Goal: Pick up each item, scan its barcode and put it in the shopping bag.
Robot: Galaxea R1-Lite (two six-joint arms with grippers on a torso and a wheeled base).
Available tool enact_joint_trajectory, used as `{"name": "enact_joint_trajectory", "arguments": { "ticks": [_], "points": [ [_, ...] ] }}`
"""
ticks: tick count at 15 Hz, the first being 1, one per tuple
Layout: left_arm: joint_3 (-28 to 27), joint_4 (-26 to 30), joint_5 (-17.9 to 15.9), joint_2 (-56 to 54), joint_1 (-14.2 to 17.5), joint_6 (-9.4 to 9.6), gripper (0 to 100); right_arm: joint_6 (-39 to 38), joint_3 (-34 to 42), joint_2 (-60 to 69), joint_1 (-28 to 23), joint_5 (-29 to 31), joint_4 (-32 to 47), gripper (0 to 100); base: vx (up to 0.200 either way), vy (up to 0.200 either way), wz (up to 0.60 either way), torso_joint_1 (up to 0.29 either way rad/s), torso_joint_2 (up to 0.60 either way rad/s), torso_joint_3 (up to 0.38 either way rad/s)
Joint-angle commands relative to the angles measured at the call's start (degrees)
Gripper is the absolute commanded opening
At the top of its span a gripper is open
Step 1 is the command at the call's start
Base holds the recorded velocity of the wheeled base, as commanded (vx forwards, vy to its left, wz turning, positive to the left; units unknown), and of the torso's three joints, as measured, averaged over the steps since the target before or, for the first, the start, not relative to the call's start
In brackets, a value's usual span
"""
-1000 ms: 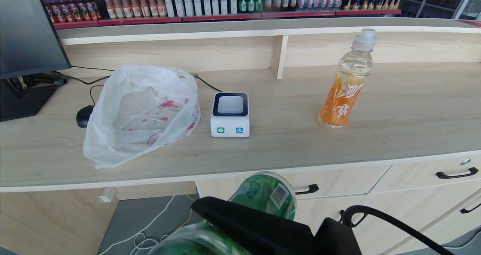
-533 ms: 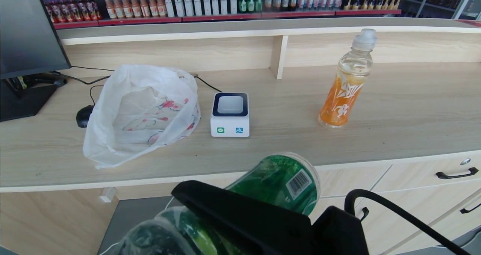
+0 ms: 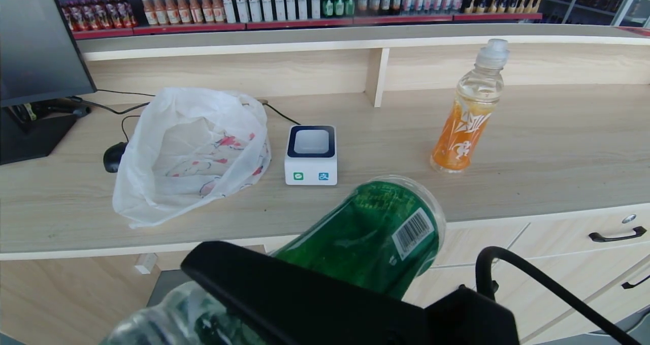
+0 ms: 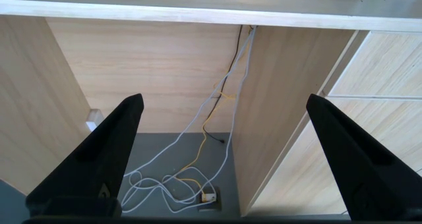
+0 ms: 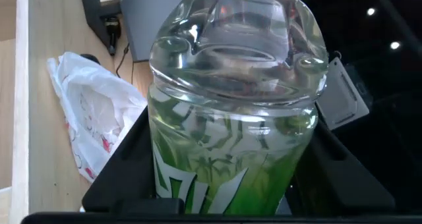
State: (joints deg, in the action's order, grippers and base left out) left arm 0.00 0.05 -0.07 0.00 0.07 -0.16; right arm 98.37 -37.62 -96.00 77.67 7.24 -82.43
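Observation:
A green bottle (image 3: 365,233) lies tilted in front of the counter's front edge, its base and white barcode label (image 3: 414,231) pointing up toward the counter. My right gripper (image 3: 315,299) is shut on it, and the bottle (image 5: 224,151) sits between the two black fingers (image 5: 125,165). The white scanner (image 3: 311,154) with its dark-framed window stands mid-counter. The white shopping bag (image 3: 193,152) lies open-mouthed to its left, and also shows as the bag (image 5: 92,132). An orange drink bottle (image 3: 469,111) stands upright at the right. My left gripper (image 4: 224,165) hangs open below the counter, holding nothing.
The wooden counter (image 3: 558,152) has a raised back ledge with a divider (image 3: 378,75). A monitor (image 3: 35,40) and a black mouse (image 3: 112,156) sit at the far left. Drawers with black handles (image 3: 617,234) are below. Cables (image 4: 191,178) lie on the floor under the counter.
My right gripper has lifted the green bottle up and toward the counter; its base and barcode now show higher and larger. Bag, scanner and orange bottle have not moved.

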Motion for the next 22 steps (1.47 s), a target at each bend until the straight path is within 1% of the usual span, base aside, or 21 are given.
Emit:
{"name": "enact_joint_trajectory", "arguments": {
  "ticks": [1,8,12,14,18,20,22],
  "points": [
    [0.0,0.0,0.0,0.0,0.0,-0.02,100,1.8,-0.5,-1.0,0.0,0.0,0.0,0,0.000,0.000,0.00,0.000,0.00,0.000],
    [0.0,0.0,0.0,0.0,0.0,-0.02,100,3.1,0.4,-1.0,-0.1,0.1,-2.2,0,0.000,0.000,0.00,0.000,0.00,0.000],
    [0.0,0.0,0.0,0.0,0.0,-0.02,100,3.1,0.3,-1.1,-0.2,0.1,-2.6,0,0.000,0.000,0.00,0.000,0.00,0.000],
    [0.0,0.0,0.0,0.0,0.0,-0.02,100,2.4,0.6,-1.2,-0.9,0.1,-4.0,0,0.000,0.000,0.00,0.000,0.00,0.000],
    [0.0,0.0,0.0,0.0,0.0,-0.02,100,-2.6,2.6,-0.9,-1.3,0.3,-4.4,0,0.000,0.000,0.00,0.000,0.00,0.000],
    [0.0,0.0,0.0,0.0,0.0,-0.02,100,-7.4,2.8,-0.9,-1.3,0.4,-5.2,0,0.000,0.000,0.00,0.000,0.00,0.000],
    [0.0,0.0,0.0,0.0,0.0,-0.02,100,-14.0,2.7,-0.9,-1.3,0.5,-5.2,0,0.000,0.000,0.00,0.000,0.00,0.000]
  ]
}}
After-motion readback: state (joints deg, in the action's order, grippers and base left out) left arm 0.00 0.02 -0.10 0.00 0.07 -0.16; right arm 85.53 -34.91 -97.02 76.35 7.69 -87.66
